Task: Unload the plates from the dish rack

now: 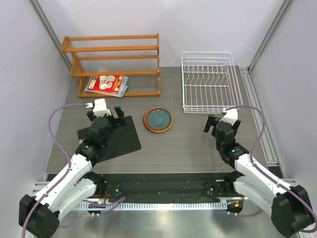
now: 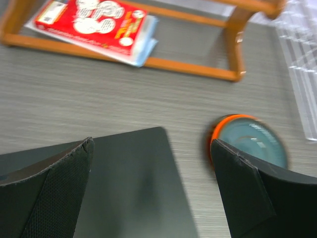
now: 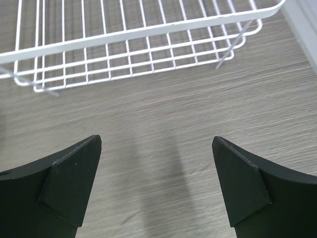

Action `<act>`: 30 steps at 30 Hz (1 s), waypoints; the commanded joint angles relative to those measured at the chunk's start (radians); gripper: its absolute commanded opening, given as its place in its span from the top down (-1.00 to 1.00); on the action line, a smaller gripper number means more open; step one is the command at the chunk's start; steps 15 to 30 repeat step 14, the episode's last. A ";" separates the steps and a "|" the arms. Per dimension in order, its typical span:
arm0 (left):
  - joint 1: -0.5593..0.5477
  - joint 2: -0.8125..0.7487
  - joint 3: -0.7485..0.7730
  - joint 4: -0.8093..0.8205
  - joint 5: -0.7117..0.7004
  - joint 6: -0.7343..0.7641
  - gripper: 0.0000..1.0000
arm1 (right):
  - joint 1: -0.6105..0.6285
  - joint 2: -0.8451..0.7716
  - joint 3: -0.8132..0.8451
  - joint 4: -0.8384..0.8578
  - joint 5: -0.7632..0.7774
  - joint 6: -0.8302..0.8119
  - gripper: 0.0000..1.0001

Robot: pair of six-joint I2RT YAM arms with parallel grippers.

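Note:
A stack of plates point(image 1: 158, 119) lies flat on the table's middle, a dark teal one on top with an orange rim showing under it; the left wrist view shows it point(image 2: 257, 139) just past my right finger. The white wire dish rack point(image 1: 210, 82) stands at the back right with no plate in it, and its front wall point(image 3: 124, 37) crosses the right wrist view. My left gripper point(image 1: 105, 115) point(image 2: 152, 148) hangs open over a black mat, left of the stack. Open too, my right gripper point(image 1: 223, 122) point(image 3: 157, 144) hovers over bare table in front of the rack.
A black mat point(image 1: 119, 138) point(image 2: 129, 183) lies under the left gripper. An orange wooden shelf point(image 1: 116, 54) stands at the back left with a red-and-white booklet point(image 1: 106, 84) point(image 2: 94, 25) on its lowest level. Grey walls close in both sides.

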 commanded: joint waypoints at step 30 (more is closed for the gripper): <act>-0.002 0.116 -0.058 0.197 -0.229 0.146 -0.99 | -0.001 0.148 -0.034 0.396 0.277 -0.098 -0.99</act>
